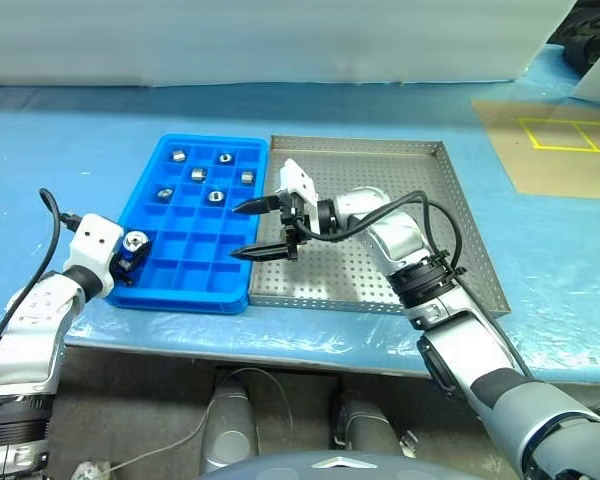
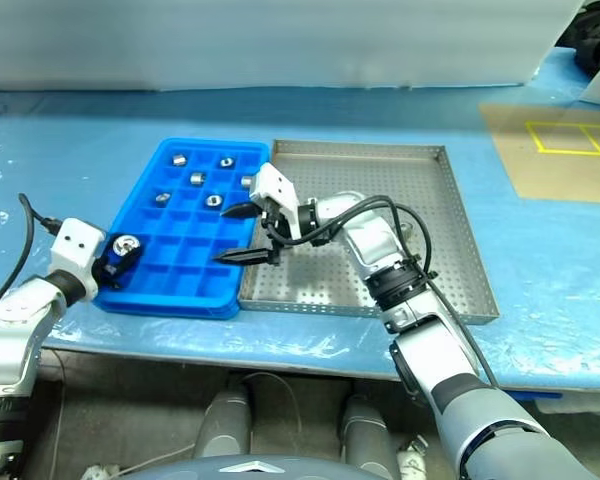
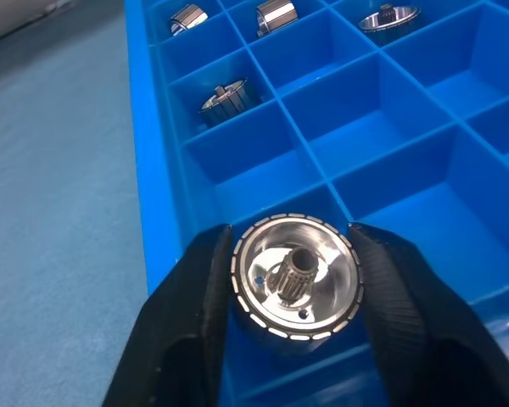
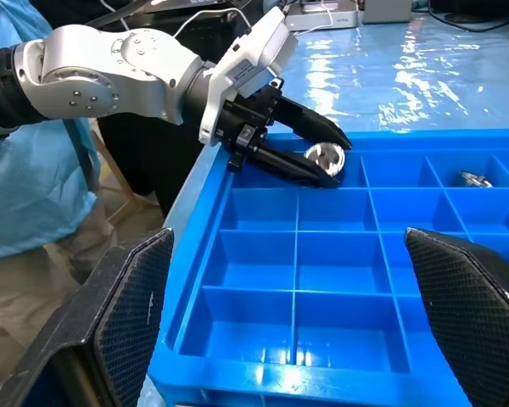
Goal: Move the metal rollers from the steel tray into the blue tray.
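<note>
while the left gripper [image 1: 130, 252] sits lower left over the blue tray [image 1: 195, 290], a metal roller [image 3: 296, 275] hides between its fingers; grip hard to tell. right gripper [image 1: 252, 230] gapes wide by the steel tray [image 1: 460, 215].

Blue tray [image 1: 145, 200] left of, touching steel tray [image 1: 460, 215] on table [image 1: 60, 150]; six rollers [image 1: 213, 196] in its far compartments.

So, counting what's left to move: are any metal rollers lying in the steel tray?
Yes, the steel tray's perforated floor shows a roller in the head view.
</note>
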You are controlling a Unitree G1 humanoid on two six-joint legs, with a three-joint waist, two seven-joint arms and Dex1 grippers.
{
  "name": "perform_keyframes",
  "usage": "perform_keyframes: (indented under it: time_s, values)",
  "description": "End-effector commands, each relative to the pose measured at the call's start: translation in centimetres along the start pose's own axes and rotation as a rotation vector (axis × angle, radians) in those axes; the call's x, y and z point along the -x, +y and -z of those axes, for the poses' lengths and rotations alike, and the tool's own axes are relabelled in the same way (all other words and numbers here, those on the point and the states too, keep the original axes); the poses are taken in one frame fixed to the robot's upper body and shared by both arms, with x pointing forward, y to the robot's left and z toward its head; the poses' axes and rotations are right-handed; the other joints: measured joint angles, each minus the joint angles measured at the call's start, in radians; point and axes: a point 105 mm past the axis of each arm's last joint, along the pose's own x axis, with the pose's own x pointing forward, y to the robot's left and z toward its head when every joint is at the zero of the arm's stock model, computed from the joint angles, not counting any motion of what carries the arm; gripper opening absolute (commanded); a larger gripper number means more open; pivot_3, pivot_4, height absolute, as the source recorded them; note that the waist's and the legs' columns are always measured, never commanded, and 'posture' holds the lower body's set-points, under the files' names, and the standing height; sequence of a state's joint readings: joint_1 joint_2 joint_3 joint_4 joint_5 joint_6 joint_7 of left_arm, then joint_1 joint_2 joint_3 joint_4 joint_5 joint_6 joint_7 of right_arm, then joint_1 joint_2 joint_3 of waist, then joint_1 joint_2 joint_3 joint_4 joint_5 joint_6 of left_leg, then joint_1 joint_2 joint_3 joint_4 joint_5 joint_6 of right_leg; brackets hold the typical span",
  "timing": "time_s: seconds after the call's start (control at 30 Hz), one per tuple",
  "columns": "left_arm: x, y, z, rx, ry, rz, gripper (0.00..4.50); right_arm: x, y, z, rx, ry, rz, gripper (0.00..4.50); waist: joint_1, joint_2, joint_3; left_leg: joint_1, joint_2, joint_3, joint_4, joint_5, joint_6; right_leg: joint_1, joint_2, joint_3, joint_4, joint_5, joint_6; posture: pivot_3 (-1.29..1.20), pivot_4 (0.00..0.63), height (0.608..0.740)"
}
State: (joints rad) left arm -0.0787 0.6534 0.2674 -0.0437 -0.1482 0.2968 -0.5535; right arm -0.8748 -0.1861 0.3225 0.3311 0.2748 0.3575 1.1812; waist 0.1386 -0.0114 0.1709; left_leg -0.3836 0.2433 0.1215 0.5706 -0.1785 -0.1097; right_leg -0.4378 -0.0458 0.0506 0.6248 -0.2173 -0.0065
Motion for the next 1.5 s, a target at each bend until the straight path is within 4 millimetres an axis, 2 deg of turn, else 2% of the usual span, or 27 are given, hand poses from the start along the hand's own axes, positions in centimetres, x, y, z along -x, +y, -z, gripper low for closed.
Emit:
perform_keyframes:
  time_s: [0.03,0.07,0.2,0.33,0.43,0.5,0.77,0.8,0.87,0.97,1.1,1.17,1.23,1.27,1.37,1.4,1.5]
  values:
    - [0.2,0.4,0.0,-0.025,0.009,-0.007,3.7,0.3,0.1,-1.3,0.044,-0.037,0.01,4.5,-0.006,0.0,0.0,0.0,0.0,0.0,0.0,0.0,0.0,0.0,0.0,0.0,0.0,0.0,0.0,0.22,0.15,0.74]
    - [0.1,0.5,-0.6,-0.016,-0.017,-0.009,4.04,0.3,0.1,-1.3,0.045,-0.037,0.012,4.5,-0.007,0.0,0.0,0.0,0.0,0.0,0.0,0.0,0.0,0.0,0.0,0.0,0.0,0.0,0.0,0.22,0.15,0.74]
    - [-0.2,0.6,-5.0,0.026,-0.18,0.013,4.04,0.7,-0.1,-1.2,0.047,-0.031,0.029,4.5,-0.006,0.0,0.0,-0.001,0.0,0.0,0.001,0.0,0.0,0.0,-0.001,-0.001,0.0,0.0,0.0,0.2,0.15,0.74]
    - [0.1,-0.4,-10.4,0.087,-0.363,0.116,4.04,1.5,-0.7,-1.4,0.039,-0.039,0.063,4.5,-0.005,-0.001,0.0,-0.002,0.0,0.0,0.002,0.001,0.0,0.0,-0.001,-0.002,0.0,0.0,0.0,0.17,0.15,0.74]
    - [0.1,-1.4,-13.2,0.172,-0.458,0.206,4.04,2.5,-1.3,-2.0,0.003,-0.077,0.106,4.5,-0.009,-0.001,0.0,-0.002,0.0,0.0,0.002,0.001,0.0,0.0,-0.001,-0.002,0.0,0.0,0.0,0.12,0.15,0.74]
    - [-0.5,-2.5,-14.2,0.192,-0.474,0.278,4.04,3.5,-1.8,-2.4,-0.016,-0.097,0.151,4.5,-0.014,-0.001,0.0,-0.002,0.0,0.0,0.002,0.001,-0.001,0.001,0.0,-0.002,0.001,0.001,0.002,0.09,0.15,0.74]
    - [-4.4,-6.4,-13.0,0.092,-0.372,0.484,4.04,7.3,-2.9,-1.6,-0.025,-0.07,0.345,4.5,-0.041,-0.001,0.0,-0.001,-0.001,0.001,0.002,0.002,0.0,0.001,0.001,-0.001,0.001,0.003,0.004,-0.09,0.15,0.74]
    - [-5.2,-6.7,-12.6,0.035,-0.349,0.493,4.04,7.8,-2.8,-1.5,-0.027,-0.067,0.367,4.5,-0.045,-0.001,0.0,-0.002,-0.001,0.001,0.003,0.002,0.0,0.001,0.001,-0.001,0.001,0.003,0.004,-0.12,0.15,0.74]
    - [-6.6,-7.0,-12.0,-0.042,-0.302,0.52,3.67,8.6,-2.6,-1.3,-0.032,-0.063,0.405,4.5,-0.05,-0.001,0.0,-0.001,-0.001,0.001,0.002,0.002,0.001,0.001,0.001,0.0,0.001,0.003,0.004,-0.14,0.15,0.74]
    - [-7.8,-7.1,-12.7,-0.048,-0.298,0.583,3.67,9.2,-2.1,-0.9,-0.038,-0.056,0.448,4.5,-0.07,-0.001,0.0,0.0,-0.001,0.001,0.002,0.003,0.003,0.003,0.001,0.001,0.001,0.003,0.004,-0.22,0.15,0.74]
    - [-7.1,-6.8,-14.2,0.031,-0.334,0.682,3.67,10.0,-1.5,-0.5,-0.04,-0.048,0.508,4.5,-0.097,-0.001,0.0,0.001,-0.002,0.001,0.002,0.003,0.003,0.003,0.001,0.003,0.0,0.004,0.005,-0.32,0.15,0.74]
    - [-6.5,-5.0,-14.5,0.151,-0.341,0.664,3.67,10.7,-1.1,-0.3,-0.048,-0.049,0.548,4.5,-0.11,-0.001,0.0,0.002,-0.002,0.002,0.002,0.003,0.003,0.004,0.002,0.003,0.0,0.004,0.005,-0.35,0.15,0.74]
    - [-5.7,-3.6,-13.2,0.238,-0.299,0.652,3.67,11.2,-0.7,-0.1,-0.059,-0.049,0.578,4.5,-0.126,-0.001,0.0,0.004,-0.002,0.002,0.001,0.003,0.003,0.005,0.003,0.005,0.0,0.004,0.005,-0.37,0.15,0.74]
    - [-5.1,-3.6,-12.1,0.259,-0.265,0.674,3.67,11.3,-0.5,0.1,-0.063,-0.047,0.59,4.5,-0.136,-0.001,0.0,0.005,-0.002,0.002,0.001,0.003,0.003,0.005,0.004,0.005,0.0,0.004,0.005,-0.38,0.15,0.74]
    - [-3.3,-5.3,-8.8,0.194,-0.152,0.759,3.67,11.7,-0.2,0.4,-0.075,-0.046,0.62,4.5,-0.158,0.0,0.0,0.009,-0.002,0.003,-0.001,0.003,0.004,0.009,0.004,0.007,-0.002,0.004,0.005,-0.39,0.15,0.74]
    - [-3.0,-6.3,-8.3,0.169,-0.135,0.788,3.67,11.7,-0.2,0.4,-0.077,-0.048,0.626,4.5,-0.157,0.001,0.0,0.01,-0.002,0.004,-0.001,0.002,0.005,0.009,0.004,0.007,-0.003,0.003,0.003,-0.39,0.15,0.74]
    - [-3.0,-8.9,-9.0,0.121,-0.171,0.845,3.67,11.7,-0.2,0.5,-0.077,-0.048,0.635,4.5,-0.146,0.0,0.0,0.008,-0.001,0.004,0.0,0.002,0.005,0.009,0.003,0.005,-0.003,0.002,0.001,-0.38,0.15,0.74]
